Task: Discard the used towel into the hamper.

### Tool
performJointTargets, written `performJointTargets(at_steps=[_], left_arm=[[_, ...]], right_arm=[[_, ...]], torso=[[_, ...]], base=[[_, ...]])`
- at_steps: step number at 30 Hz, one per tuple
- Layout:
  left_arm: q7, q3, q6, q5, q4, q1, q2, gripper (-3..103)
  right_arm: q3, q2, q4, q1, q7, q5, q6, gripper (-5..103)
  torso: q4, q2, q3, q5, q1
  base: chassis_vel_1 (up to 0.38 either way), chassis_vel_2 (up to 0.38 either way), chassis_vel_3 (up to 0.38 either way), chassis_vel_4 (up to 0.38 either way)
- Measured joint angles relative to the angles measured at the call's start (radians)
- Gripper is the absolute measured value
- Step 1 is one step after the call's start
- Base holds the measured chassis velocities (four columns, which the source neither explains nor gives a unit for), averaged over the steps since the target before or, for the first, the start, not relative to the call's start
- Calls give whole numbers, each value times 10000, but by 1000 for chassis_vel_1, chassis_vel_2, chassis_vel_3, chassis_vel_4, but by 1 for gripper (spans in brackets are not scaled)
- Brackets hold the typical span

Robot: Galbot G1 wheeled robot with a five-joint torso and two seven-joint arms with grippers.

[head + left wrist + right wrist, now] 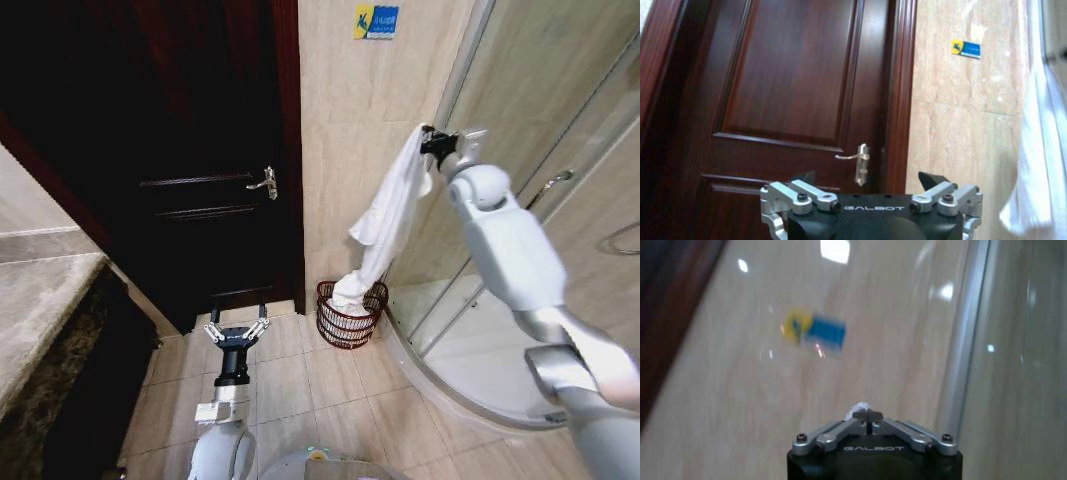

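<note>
A white towel (390,215) hangs long from my right gripper (430,140), which is shut on its top corner high up by the tiled wall. The towel's lower end lies inside the hamper (350,325), a round dark reddish-brown wire basket on the floor at the foot of the wall. In the right wrist view the gripper (868,415) has its jaws together, with a small tuft of towel (859,406) showing at the tips. My left gripper (237,325) stands open and empty, low in front of the dark door and left of the hamper. The left wrist view has that gripper (867,182) facing the door, with the towel (1040,165) at the edge.
A dark wooden door (200,150) with a metal handle (265,183) stands left of the tiled wall. A glass shower enclosure (540,120) with a curved base (450,370) is at the right. A stone counter (40,300) runs along the left. Tiled floor lies between.
</note>
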Motion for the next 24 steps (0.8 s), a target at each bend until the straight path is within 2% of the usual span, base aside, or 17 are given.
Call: performJointTargets(at_steps=[1, 4, 10, 19, 24], left_arm=[[0, 0, 0, 0, 0, 0, 0, 100], [23, 130, 21, 79, 56, -39, -93, 100], [28, 168, 27, 57, 128, -153, -52, 100], [13, 207, 5, 12, 320, -258, -41, 100], [3, 191, 8, -25, 343, -299, -8, 100]], right_arm=[[0, 0, 0, 0, 0, 0, 0, 0], [-656, 12, -171, 1615, 238, 658, -147, 0], [-1300, 206, -503, 2934, 542, 1371, -481, 0], [-1471, 627, -997, 2214, 816, 1424, -263, 0], [-1256, 795, -1060, 1558, 979, 1263, -98, 0]], torso=[[0, 0, 0, 0, 0], [6, 0, -1, -4, 0], [6, 0, -1, -3, 1], [4, -3, 2, 6, 4], [7, -3, 2, -3, 5]], base=[[0, 0, 0, 0], [0, 0, 0, 0], [0, 0, 0, 0], [0, 0, 0, 0], [0, 0, 0, 0]])
